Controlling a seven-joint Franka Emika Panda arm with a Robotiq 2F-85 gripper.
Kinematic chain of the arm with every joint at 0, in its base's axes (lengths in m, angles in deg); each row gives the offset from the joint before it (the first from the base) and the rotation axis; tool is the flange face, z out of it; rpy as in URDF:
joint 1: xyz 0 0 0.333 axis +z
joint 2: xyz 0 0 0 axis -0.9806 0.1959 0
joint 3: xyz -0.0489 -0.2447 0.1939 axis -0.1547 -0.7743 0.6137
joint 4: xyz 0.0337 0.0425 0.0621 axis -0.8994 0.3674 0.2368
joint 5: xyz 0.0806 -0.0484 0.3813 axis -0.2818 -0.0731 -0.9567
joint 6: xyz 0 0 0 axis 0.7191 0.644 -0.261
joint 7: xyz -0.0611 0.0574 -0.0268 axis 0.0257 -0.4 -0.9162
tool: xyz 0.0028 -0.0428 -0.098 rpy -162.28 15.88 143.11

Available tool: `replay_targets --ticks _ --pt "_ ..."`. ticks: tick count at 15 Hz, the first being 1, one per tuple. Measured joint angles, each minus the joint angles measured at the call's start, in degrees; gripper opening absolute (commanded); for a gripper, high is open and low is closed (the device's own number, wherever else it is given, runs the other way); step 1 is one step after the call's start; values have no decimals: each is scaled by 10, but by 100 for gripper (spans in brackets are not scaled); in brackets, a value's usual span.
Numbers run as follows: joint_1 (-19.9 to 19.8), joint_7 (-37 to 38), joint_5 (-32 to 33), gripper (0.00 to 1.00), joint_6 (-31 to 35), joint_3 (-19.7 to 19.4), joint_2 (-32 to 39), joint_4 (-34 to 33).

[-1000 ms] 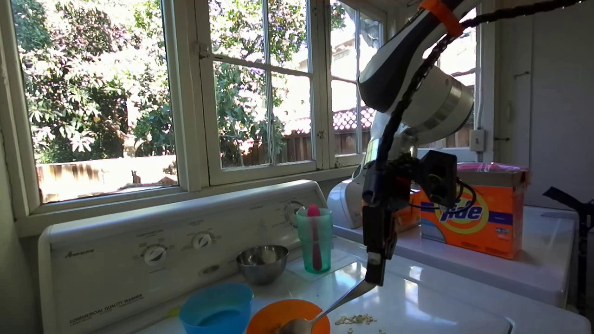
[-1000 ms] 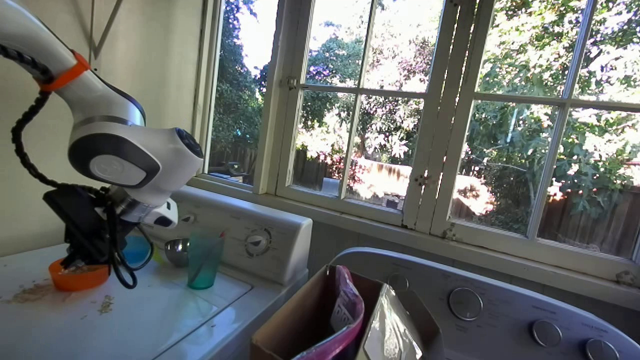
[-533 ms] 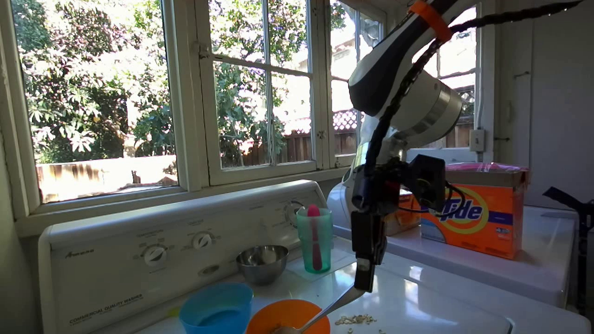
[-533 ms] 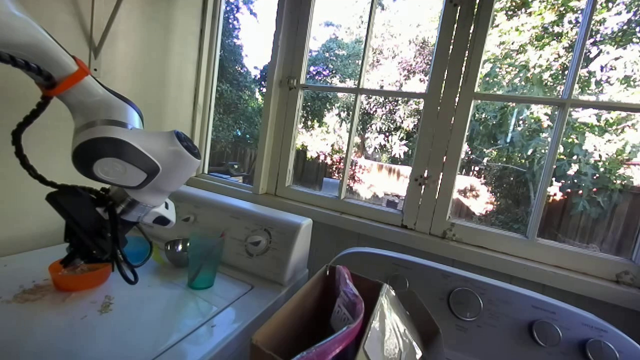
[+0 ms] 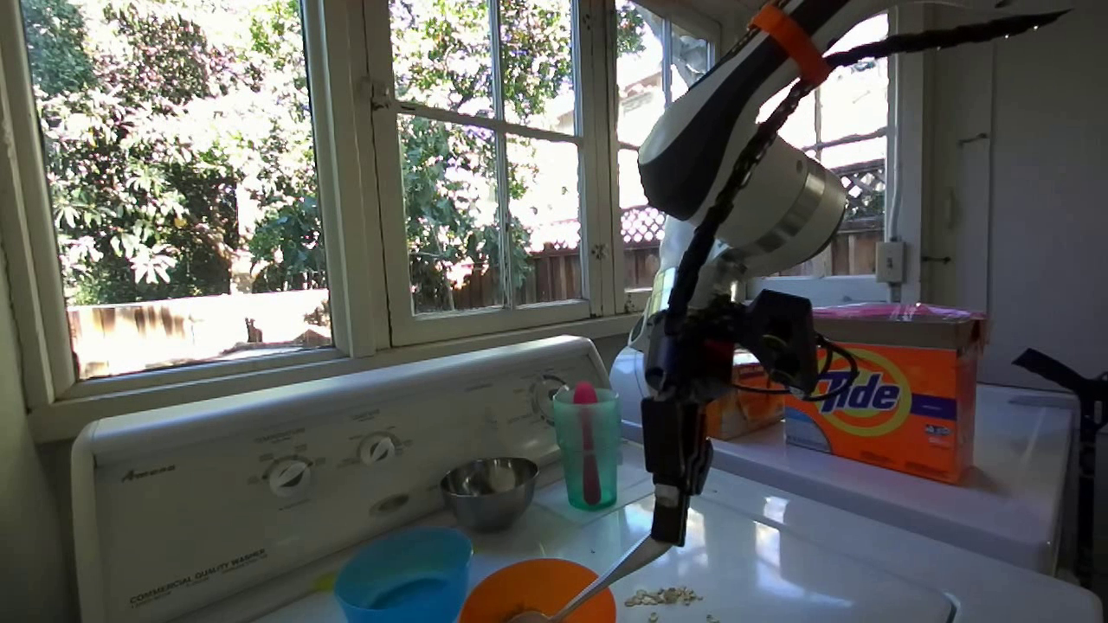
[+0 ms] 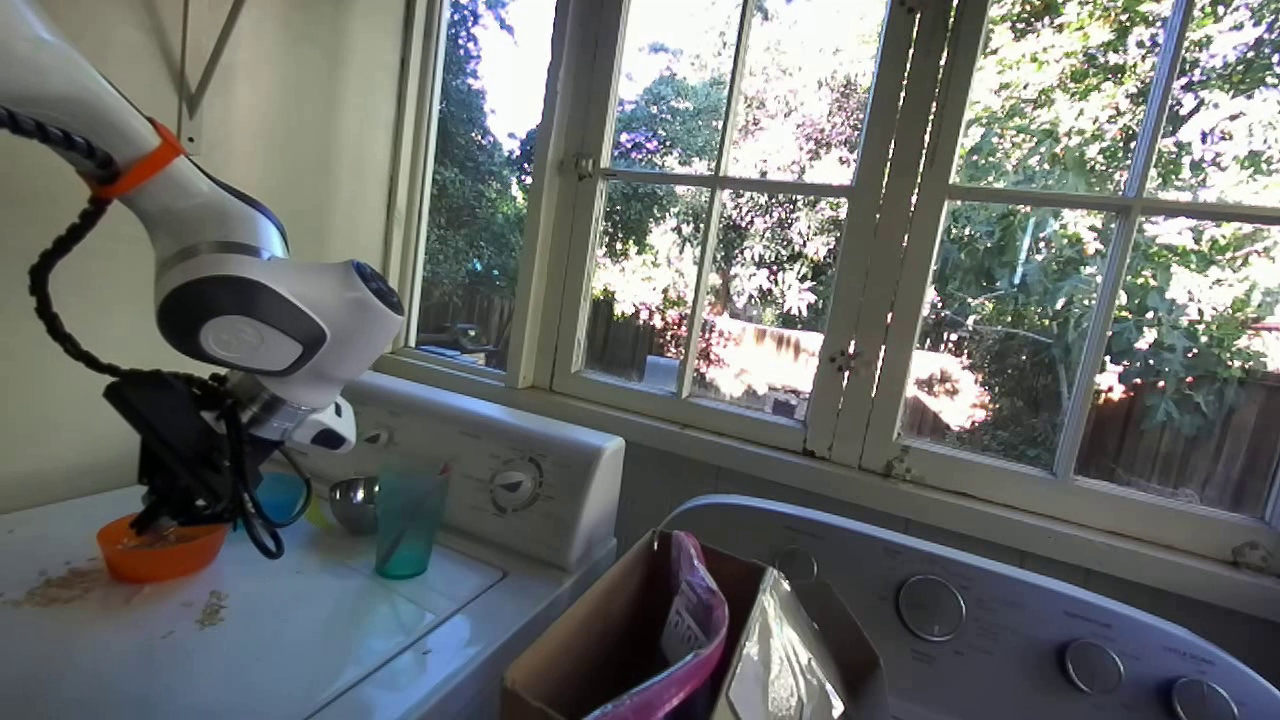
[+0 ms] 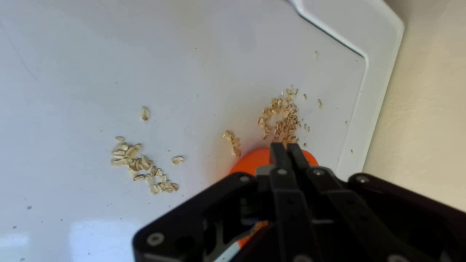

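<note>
In an exterior view your gripper (image 5: 668, 523) hangs above and to the right of the orange bowl (image 5: 509, 583), fingertips down and pinching the handle of the metal spoon (image 5: 616, 575). You have the spoon by its upper end; its long axis slants from your fingertips down and leftward across the orange bowl's rim, so the head points into that bowl. The head is partly cut off there, so you can't tell how deep it sits. In the wrist view your two fingers stand nearly together over the orange bowl, with loose flakes (image 7: 285, 120) beside it on the white washer top (image 7: 204, 72). Just left of the orange bowl, in an exterior view, is the blue bowl (image 5: 404, 567); behind it stand the steel bowl (image 5: 490, 497) and the green cup (image 5: 608, 454), which holds a pink utensil (image 5: 584, 392). The Tide box (image 5: 879, 415) is well to the orange bowl's right.
</note>
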Motion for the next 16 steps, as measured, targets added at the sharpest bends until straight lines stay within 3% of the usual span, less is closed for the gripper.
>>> replay_targets --ticks 7,8,9,11,16 --pt "-7 -8 14 1 -3 3 31 -33" --pt "-10 -14 14 8 -4 5 38 -39" --pt "-13 -20 14 30 -6 8 44 -47" --pt "-20 -32 13 34 -11 14 56 -59" --pt "-32 -46 13 71 -26 23 76 -82"
